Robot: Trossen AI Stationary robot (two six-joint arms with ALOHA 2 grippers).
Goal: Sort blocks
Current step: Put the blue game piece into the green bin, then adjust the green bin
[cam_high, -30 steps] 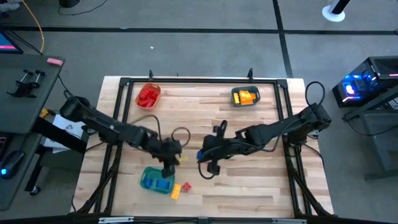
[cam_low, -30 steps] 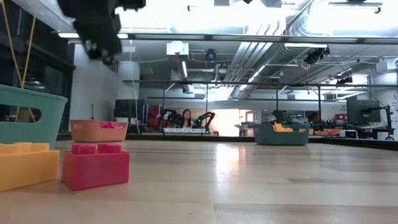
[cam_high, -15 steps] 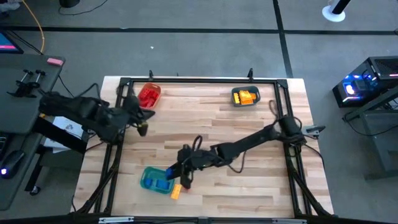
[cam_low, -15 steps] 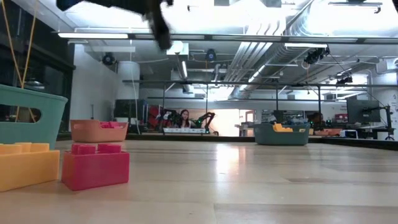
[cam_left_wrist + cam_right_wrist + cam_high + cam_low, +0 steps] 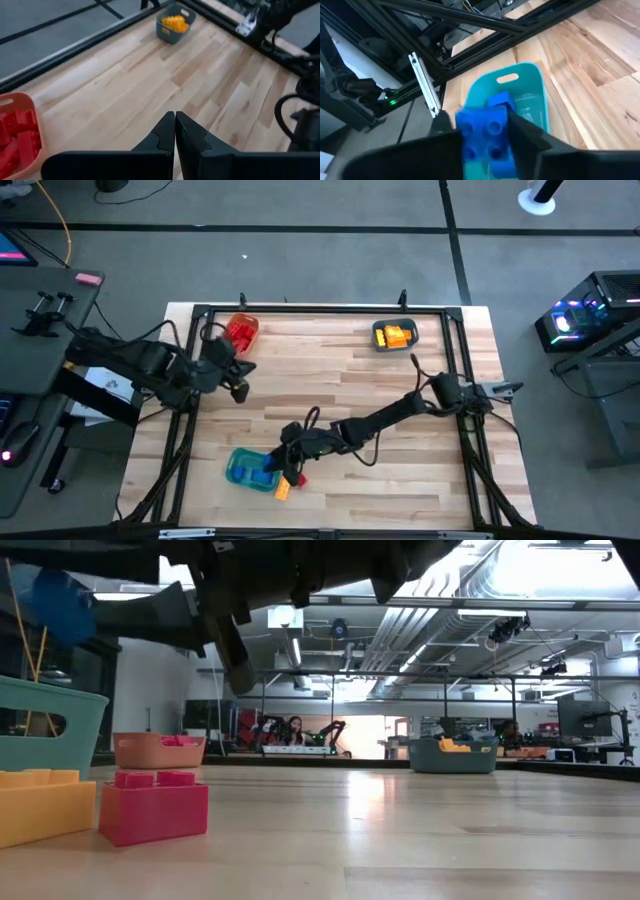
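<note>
From above, my right gripper (image 5: 291, 463) reaches across the table (image 5: 400, 480) to the green tray (image 5: 243, 468) at the near edge, which holds blue blocks (image 5: 258, 476); a yellow block (image 5: 282, 489) and a red block (image 5: 297, 478) lie on the wood just beside it. The orange tray (image 5: 240, 332) at the far left holds red blocks (image 5: 238, 333), and the grey tray (image 5: 394, 335) at the far right holds yellow blocks (image 5: 396, 336). My left gripper (image 5: 238, 390) waits near the orange tray. From table height, the yellow block (image 5: 40, 805) and red block (image 5: 153, 805) sit touching in front of the green tray (image 5: 50, 725), with my arm overhead; a person shows far back in the room. Through my left wrist, my fingers (image 5: 161, 137) are pressed together on nothing, with the orange tray (image 5: 32, 125) and grey tray (image 5: 170, 30) ahead. Through my right wrist, my fingers (image 5: 530, 135) clasp a blue block (image 5: 485, 135) between them above the green tray (image 5: 530, 95), where another blue block (image 5: 501, 99) lies.
</note>
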